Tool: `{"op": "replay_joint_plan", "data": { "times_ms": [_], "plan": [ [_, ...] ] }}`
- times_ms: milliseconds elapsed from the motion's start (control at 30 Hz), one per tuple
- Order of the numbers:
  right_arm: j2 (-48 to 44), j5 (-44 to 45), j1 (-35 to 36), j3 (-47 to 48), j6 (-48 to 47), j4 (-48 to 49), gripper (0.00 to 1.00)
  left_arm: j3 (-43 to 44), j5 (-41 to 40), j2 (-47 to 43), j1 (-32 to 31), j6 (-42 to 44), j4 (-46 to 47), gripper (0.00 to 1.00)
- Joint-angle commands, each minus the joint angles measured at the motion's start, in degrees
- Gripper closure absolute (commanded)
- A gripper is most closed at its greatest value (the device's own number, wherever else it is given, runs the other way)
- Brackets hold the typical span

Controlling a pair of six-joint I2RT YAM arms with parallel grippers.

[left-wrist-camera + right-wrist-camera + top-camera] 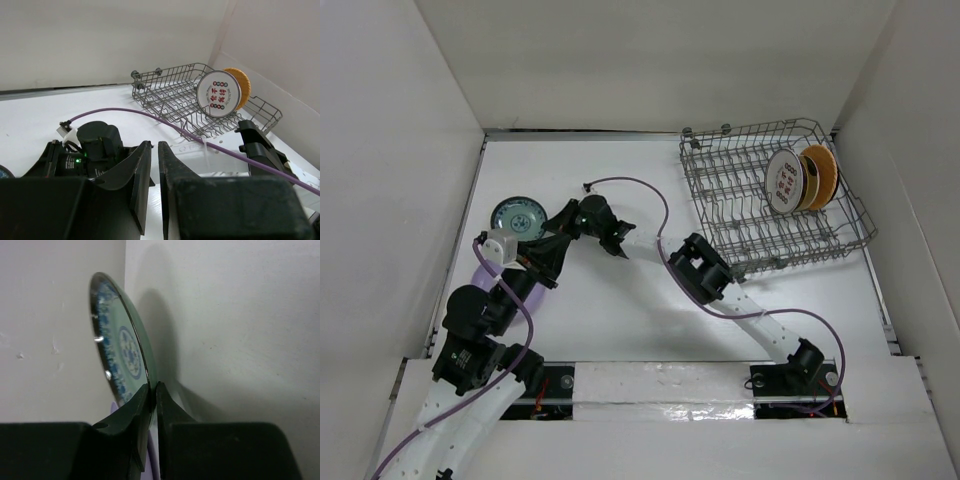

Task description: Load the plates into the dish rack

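Observation:
The grey wire dish rack [720,215] stands at the back right. In it a white plate with red marks [783,182] and an orange-tan plate [822,175] stand upright, side by side. A teal patterned plate [515,215] is at the left. My right gripper [550,225] is shut on its right rim, and the right wrist view shows the gripper [154,386] pinching the plate [120,345]. A lavender plate [478,272] lies partly under my left arm. My left gripper [548,272] is slightly open and empty in the left wrist view [155,145], just beside the right wrist.
White walls enclose the table on the left, back and right. The right arm's purple cable [655,200] loops over the middle of the table. The left wrist view shows the rack [165,95] beyond the right arm's links [260,145].

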Motion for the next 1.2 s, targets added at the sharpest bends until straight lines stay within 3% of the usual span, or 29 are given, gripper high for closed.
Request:
{"op": "replay_joint_plan", "data": {
  "times_ms": [0, 333, 567, 933, 1167],
  "plan": [
    [-2.63, 0.85, 0.54, -3.17, -0.06, 1.83, 0.89, -0.15, 0.57, -0.65, 0.22, 0.35, 2.60, 0.90],
    [-10.54, 2.87, 0.54, -13.54, 3.10, 15.63, 0.99, -0.42, 0.39, -1.09, 0.22, 0.26, 2.77, 0.90],
    [-16.25, 1.20, 0.54, -17.93, 1.17, 21.08, 1.00, -0.33, 0.66, -0.91, 0.22, 0.17, 2.77, 0.90],
    [-25.13, 3.66, 0.54, -27.07, -6.65, 21.53, 1.00, -0.07, 1.36, -1.97, 0.22, 0.17, 2.68, 0.90],
    [-35.93, 13.47, -1.12, -34.53, -20.69, 15.90, 1.00, -0.15, 1.53, -3.20, 0.22, 0.08, 2.60, 0.90]
  ]
}}
